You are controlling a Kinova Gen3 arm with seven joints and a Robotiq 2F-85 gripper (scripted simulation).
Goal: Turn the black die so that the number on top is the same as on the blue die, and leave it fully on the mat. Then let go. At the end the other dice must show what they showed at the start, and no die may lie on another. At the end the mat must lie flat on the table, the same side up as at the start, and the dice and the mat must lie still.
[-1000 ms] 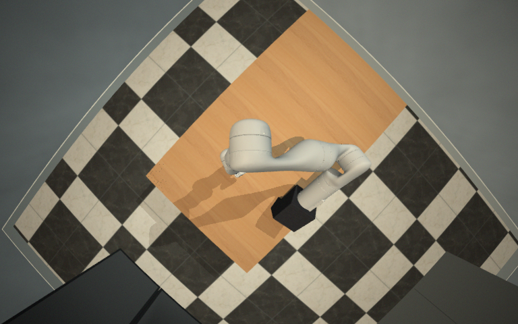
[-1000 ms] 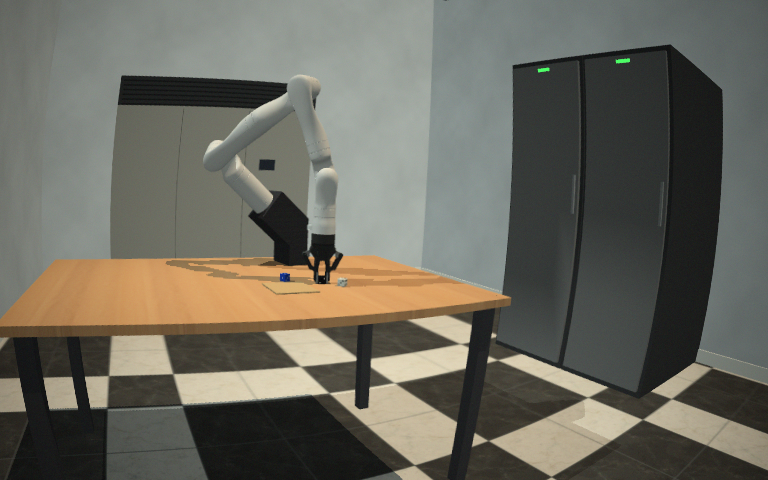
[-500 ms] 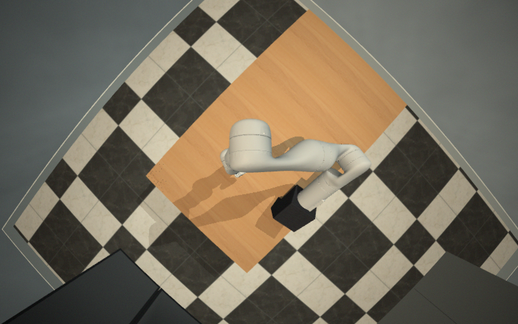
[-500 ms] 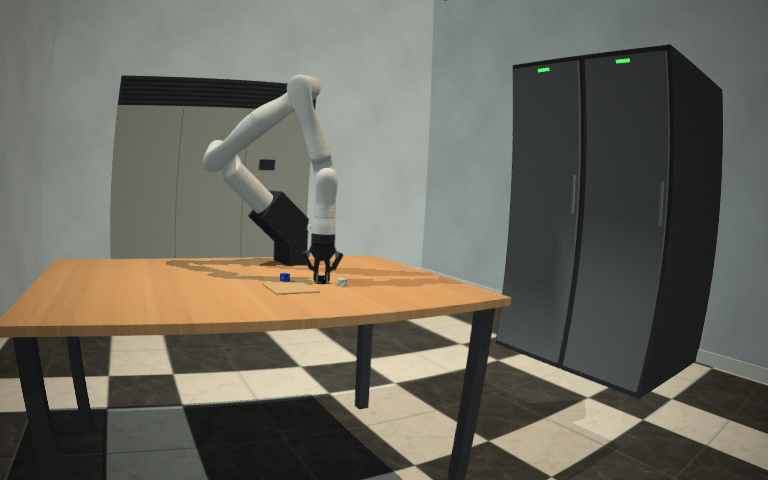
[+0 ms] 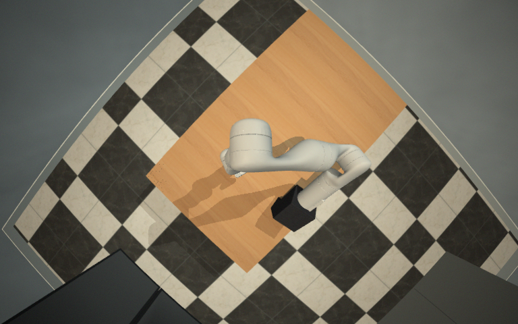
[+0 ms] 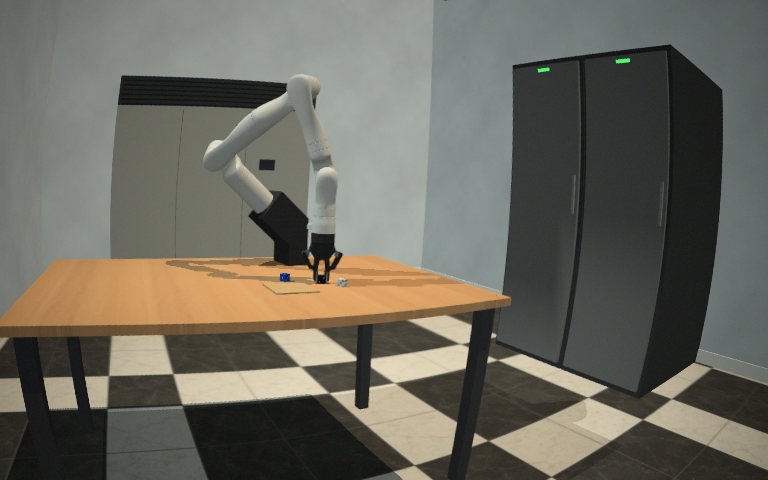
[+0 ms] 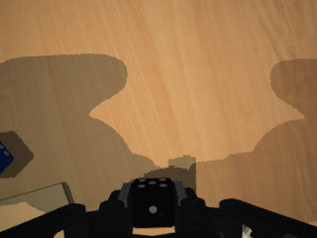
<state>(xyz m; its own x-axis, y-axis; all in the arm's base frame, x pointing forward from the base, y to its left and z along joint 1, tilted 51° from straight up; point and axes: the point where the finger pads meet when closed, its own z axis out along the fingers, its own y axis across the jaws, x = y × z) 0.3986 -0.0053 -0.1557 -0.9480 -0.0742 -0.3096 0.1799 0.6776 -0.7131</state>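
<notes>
My gripper (image 7: pixel 153 195) points straight down at the table and is shut on the black die (image 7: pixel 154 202), which sits between the fingers with a one-pip face toward the wrist camera. In the exterior view the gripper (image 6: pixel 321 276) holds the black die (image 6: pixel 321 278) at table level, just behind the right end of the tan mat (image 6: pixel 290 287). The blue die (image 6: pixel 284 276) lies on the table behind the mat, to the left of the gripper; it shows at the left edge of the wrist view (image 7: pixel 4 157). A corner of the mat (image 7: pixel 36 198) shows at lower left there.
A white die (image 6: pixel 342 281) lies on the table just right of the gripper. The arm's black base (image 6: pixel 282 226) stands at the table's far edge. From above, the arm (image 5: pixel 290 154) hides the dice and mat. A tall dark cabinet (image 6: pixel 608 209) stands right of the table.
</notes>
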